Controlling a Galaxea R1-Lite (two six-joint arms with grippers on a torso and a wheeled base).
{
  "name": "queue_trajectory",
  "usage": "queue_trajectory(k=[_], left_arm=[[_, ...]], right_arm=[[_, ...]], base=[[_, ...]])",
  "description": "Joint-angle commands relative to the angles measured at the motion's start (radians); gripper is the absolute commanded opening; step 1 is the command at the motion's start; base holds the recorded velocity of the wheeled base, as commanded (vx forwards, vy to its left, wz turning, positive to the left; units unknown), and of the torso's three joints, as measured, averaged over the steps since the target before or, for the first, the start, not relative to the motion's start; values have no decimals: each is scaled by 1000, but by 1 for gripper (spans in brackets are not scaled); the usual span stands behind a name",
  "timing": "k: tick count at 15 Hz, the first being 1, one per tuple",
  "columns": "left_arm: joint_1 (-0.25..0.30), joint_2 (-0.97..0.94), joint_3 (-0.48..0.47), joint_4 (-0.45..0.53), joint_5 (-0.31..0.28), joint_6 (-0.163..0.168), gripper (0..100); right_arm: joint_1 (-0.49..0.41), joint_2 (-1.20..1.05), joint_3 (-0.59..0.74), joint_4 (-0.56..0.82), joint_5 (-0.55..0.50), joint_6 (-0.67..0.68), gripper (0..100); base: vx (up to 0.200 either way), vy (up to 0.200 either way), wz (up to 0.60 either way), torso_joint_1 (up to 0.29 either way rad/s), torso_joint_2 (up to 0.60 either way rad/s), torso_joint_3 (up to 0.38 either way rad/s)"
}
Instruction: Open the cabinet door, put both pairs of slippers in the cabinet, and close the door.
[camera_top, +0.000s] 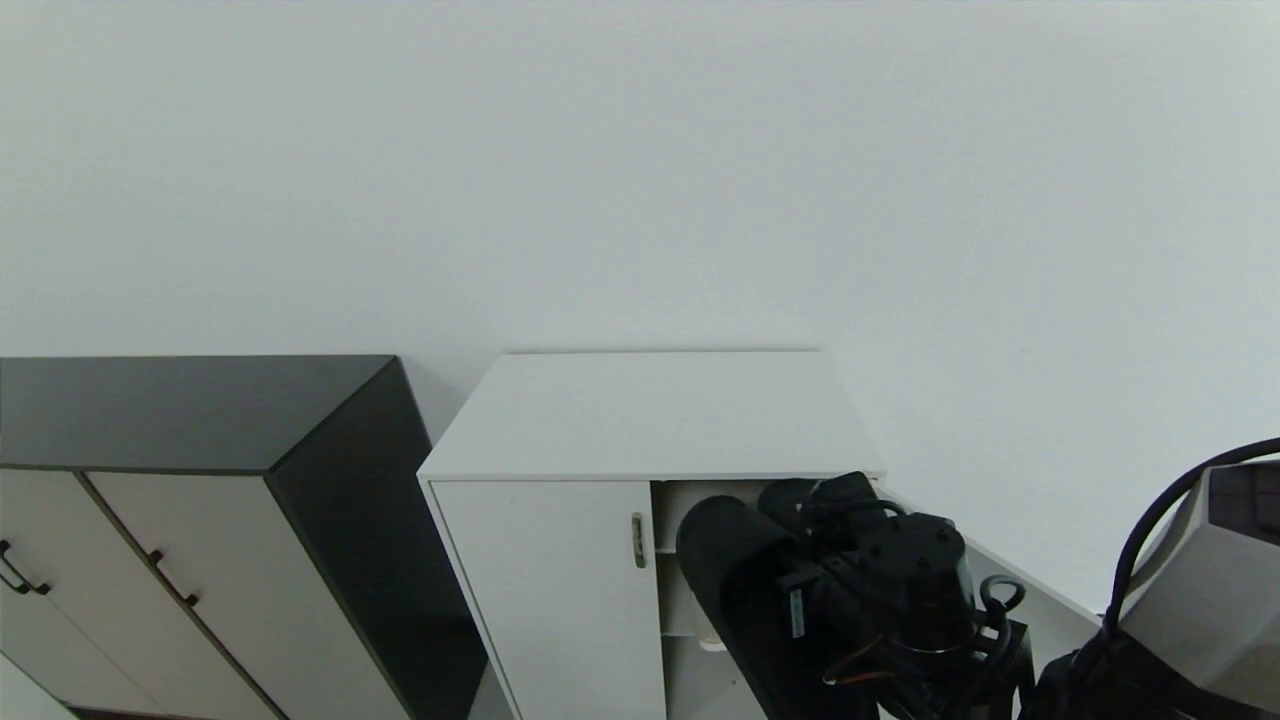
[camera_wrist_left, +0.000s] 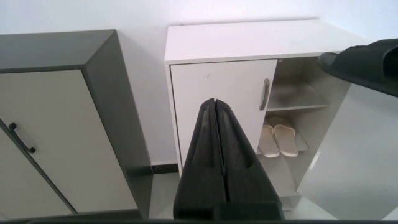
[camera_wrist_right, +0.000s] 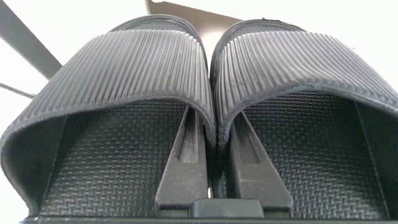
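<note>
Right jaws pinch the touching inner walls of the black slippers, one finger inside each, so the right gripper holds the pair up by the white cabinet. Left gripper is pressed together, holding nothing. White slippers sit on a shelf inside

black slippers cropped at view edges; cabinet inside mostly hidden behind r arm.

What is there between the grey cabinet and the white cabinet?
Nothing stands there: in the left wrist view the gap between the grey cabinet and the white cabinet shows only bare wall and floor.
</note>
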Motion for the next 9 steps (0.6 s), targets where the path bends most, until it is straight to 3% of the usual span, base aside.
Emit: queue_trajectory(k=[1, 9], left_arm=[[0, 1, 0, 0, 0, 0, 0], [0, 1, 0, 0, 0, 2, 0]], right_arm=[[0, 6, 12, -14, 1, -10, 0], [-13, 67, 37, -158, 7, -18, 0]], base=[[0, 0, 0, 0, 0, 0], [0, 0, 0, 0, 0, 0]])
